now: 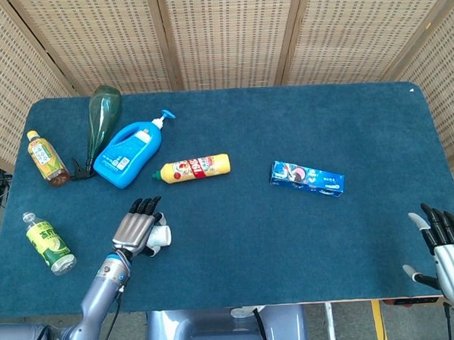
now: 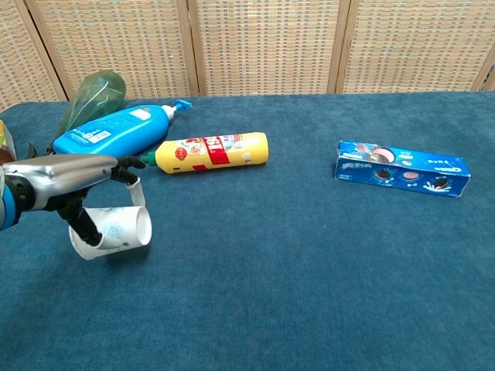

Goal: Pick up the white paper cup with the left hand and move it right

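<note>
Cup (image 1: 159, 236) is lying on its side under the left hand (image 1: 137, 229) in the head view, near the desk's (image 1: 239, 253) front-left corner, its mouth pointing left. The fingers are wrapping over it. The right hand (image 1: 448, 253) is waiting at the front-right corner, fingers apart and empty, well away. A blue box (image 1: 307, 178) is sitting mid-desk.

In the chest view, the cup (image 2: 116, 230) is hanging tilted in the left hand's (image 2: 66, 182) clamp, apparently just clear of the blue cloth, long axis running left-right. Open cloth is stretching rightward, bottles (image 2: 205, 151) lying behind; woven screens are closing the back.
</note>
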